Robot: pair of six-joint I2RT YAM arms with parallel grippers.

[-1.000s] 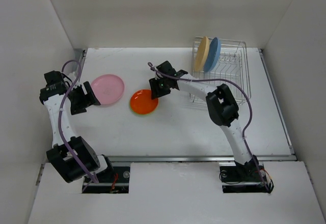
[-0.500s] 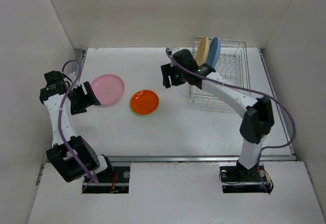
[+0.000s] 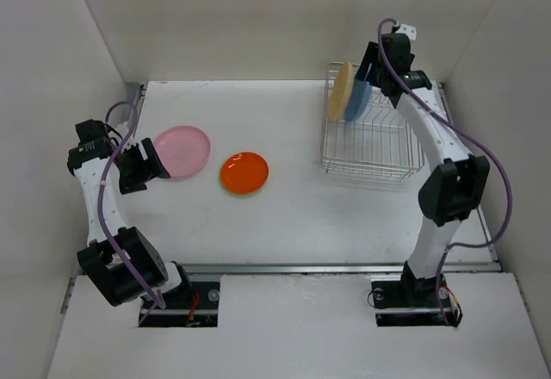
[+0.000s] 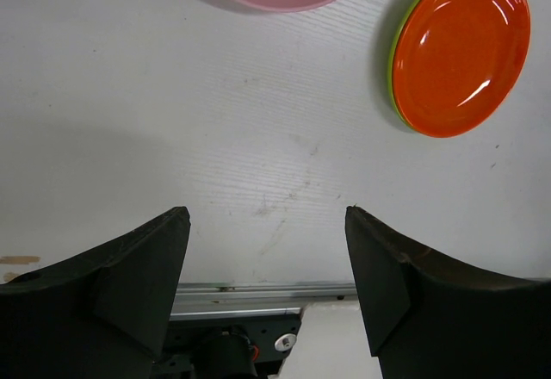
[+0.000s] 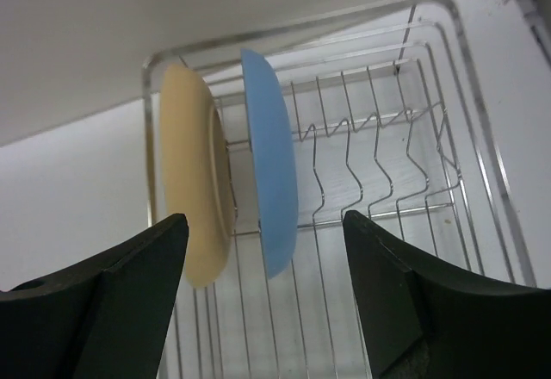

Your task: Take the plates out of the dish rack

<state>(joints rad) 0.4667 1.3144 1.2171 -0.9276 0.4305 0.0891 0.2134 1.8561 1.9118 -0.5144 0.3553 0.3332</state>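
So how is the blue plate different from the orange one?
The blue plate stands on edge in a slot of the dish rack; the orange plate lies flat, out on the table. The blue plate has a cream-yellow plate upright beside it; the orange plate rests on top of a lime green plate. Both are round and look alike in size.
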